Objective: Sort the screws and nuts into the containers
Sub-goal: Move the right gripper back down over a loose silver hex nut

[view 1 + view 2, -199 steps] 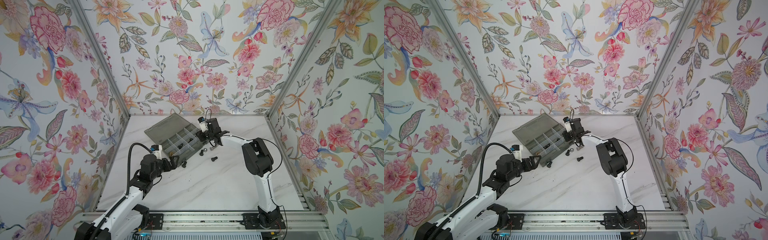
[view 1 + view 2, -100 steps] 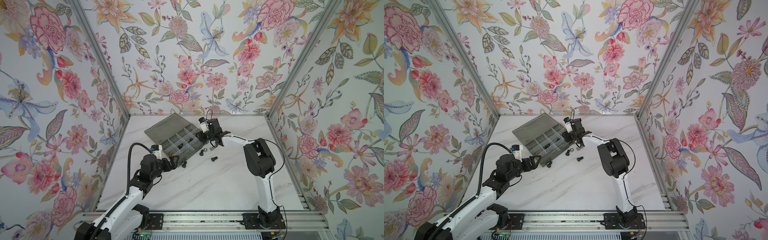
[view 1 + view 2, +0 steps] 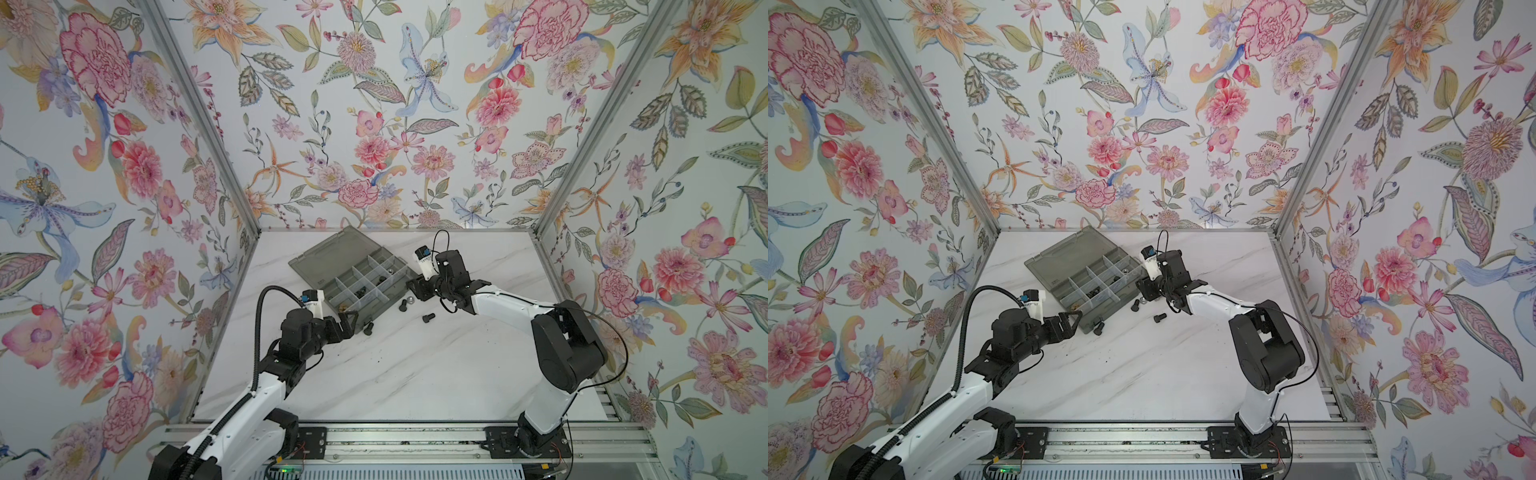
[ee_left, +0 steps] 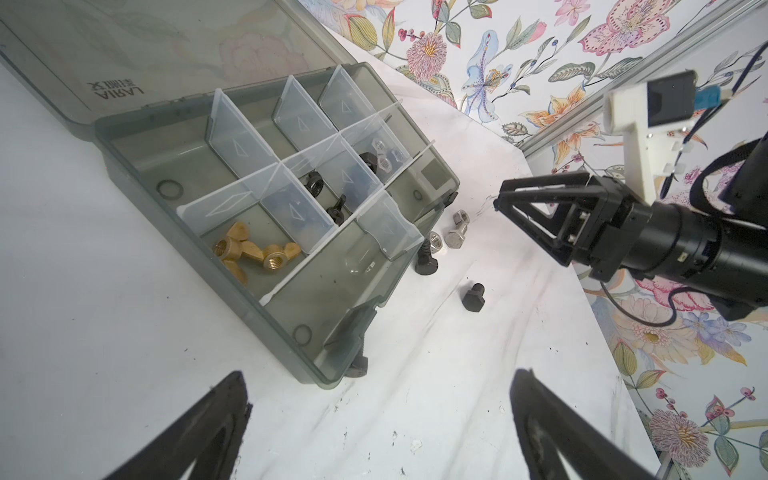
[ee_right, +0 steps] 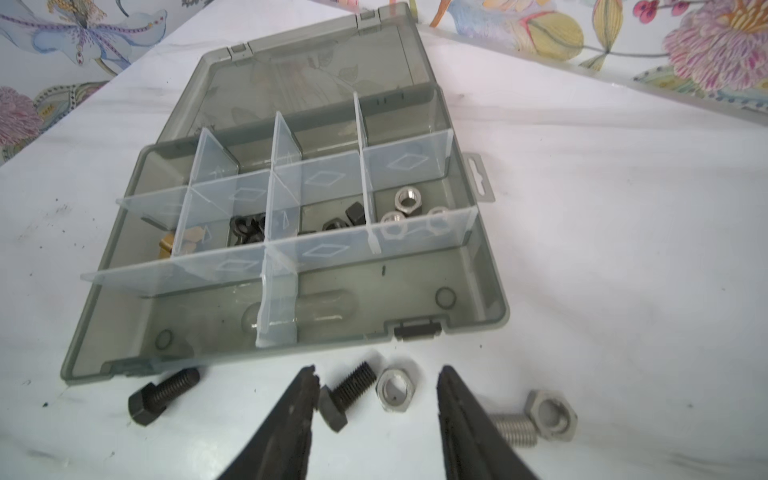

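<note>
Box: a smoky-grey see-through plastic box (image 5: 395, 286) lies far and middle on the white marble table (image 3: 415, 374); its flat lid is open to the far side, so the little rooms can be reached from above
Sorted: brass wing nuts (image 4: 249, 253), small black wing nuts (image 4: 314, 183), black hex nuts (image 5: 332, 224) and silver hex nuts (image 5: 407, 199) each have their own room, like with like
Loose: on the table just beside the box's near-right wall lie a short black bolt (image 5: 345, 395), a loose silver nut (image 5: 395, 388) and a silver bolt with a nut on it (image 5: 536, 419); a second black bolt (image 4: 359, 363) sits at the box's near corner and a third black bolt (image 4: 473, 297) lies farther out
Right gripper (image 5: 378, 372): well above the table, jaws apart, holding nothing; the short black bolt and loose silver nut lie on the table below them, likely to be picked
Left gripper (image 4: 380, 374): jaws spread wide, empty, near the box's near corner, maybe for the second black bolt
Empty rooms: the near row looks bare, likely for bolts
Careful: a squeeze might pinch both the bolt and the nut
</note>
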